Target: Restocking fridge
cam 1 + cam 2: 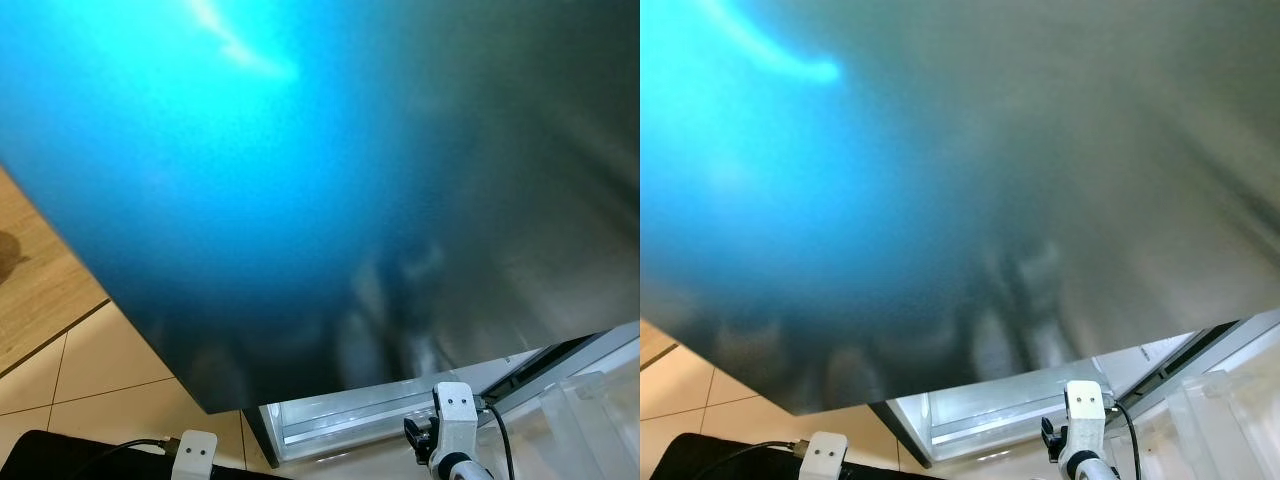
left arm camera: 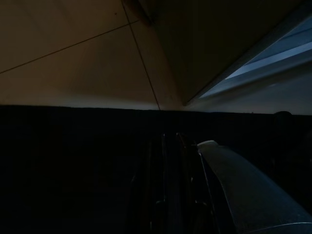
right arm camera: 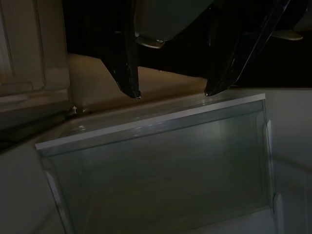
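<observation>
A fridge door (image 1: 330, 200) stands so close to the head camera that it is a smeared blue-to-grey surface, cut off at the top and both sides, and it hides most of the fridge interior (image 1: 350, 415), of which just a bright strip peeks out under its lower edge. The right arm (image 1: 452, 425) is cut off by the near edge. The left wrist view is mostly black: the left gripper (image 2: 170, 195) is too dark to read
</observation>
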You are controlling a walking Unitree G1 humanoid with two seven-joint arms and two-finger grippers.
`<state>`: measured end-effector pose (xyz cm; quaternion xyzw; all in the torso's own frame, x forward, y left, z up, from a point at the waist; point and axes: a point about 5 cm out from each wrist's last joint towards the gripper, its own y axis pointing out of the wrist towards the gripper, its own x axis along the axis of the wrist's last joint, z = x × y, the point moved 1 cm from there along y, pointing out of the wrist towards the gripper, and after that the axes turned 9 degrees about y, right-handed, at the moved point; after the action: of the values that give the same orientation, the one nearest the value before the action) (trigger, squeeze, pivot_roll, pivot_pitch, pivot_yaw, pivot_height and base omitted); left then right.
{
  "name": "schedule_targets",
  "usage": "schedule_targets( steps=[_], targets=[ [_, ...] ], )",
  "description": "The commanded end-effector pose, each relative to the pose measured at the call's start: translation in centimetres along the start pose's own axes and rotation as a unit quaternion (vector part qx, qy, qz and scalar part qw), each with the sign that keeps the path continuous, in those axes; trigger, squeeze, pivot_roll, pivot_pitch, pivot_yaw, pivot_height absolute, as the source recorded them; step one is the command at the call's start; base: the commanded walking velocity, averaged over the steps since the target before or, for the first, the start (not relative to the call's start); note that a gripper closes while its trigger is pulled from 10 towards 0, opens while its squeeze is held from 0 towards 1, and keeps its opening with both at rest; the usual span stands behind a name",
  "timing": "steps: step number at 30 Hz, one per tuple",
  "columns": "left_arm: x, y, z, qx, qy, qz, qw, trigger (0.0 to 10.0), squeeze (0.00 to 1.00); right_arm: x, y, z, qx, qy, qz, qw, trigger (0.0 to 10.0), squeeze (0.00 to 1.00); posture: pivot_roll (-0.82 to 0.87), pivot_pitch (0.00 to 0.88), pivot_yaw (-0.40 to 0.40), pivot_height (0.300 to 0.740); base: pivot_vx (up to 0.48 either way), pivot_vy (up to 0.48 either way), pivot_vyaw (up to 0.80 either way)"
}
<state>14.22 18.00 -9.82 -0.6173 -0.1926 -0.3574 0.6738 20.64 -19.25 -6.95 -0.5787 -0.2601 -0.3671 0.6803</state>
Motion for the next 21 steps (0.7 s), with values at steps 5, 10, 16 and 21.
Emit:
schedule_targets(
  steps=[5,10,16,21],
  targets=[
    [-0.81,-0.31,-0.63,-0.008,-0.010,0.018,1.000,10.0,0.00,-1.17,-0.35,-0.02,-0.003,0.004,0.024,1.000,10.0,0.00,-0.10,0.105,0.017,0.716,-0.283,0.000,0.00],
    [-0.81,-0.31,-0.67,-0.009,-0.010,0.018,1.000,10.0,0.00,-1.23,-0.39,-0.05,-0.004,0.003,0.025,1.000,10.0,0.00,-0.10,0.107,0.018,0.716,-0.333,0.000,0.00],
    [-0.81,-0.31,-0.74,-0.009,-0.010,0.018,1.000,10.0,0.00,-1.27,-0.42,-0.09,-0.005,0.003,0.025,1.000,10.0,0.00,-0.10,0.111,0.018,0.716,-0.381,0.000,0.00],
    [-0.82,-0.31,-0.81,-0.009,-0.011,0.019,1.000,10.0,0.00,-1.29,-0.45,-0.15,-0.005,0.002,0.026,1.000,10.0,0.00,-0.11,0.113,0.016,0.716,-0.385,0.000,0.00]
  ],
)
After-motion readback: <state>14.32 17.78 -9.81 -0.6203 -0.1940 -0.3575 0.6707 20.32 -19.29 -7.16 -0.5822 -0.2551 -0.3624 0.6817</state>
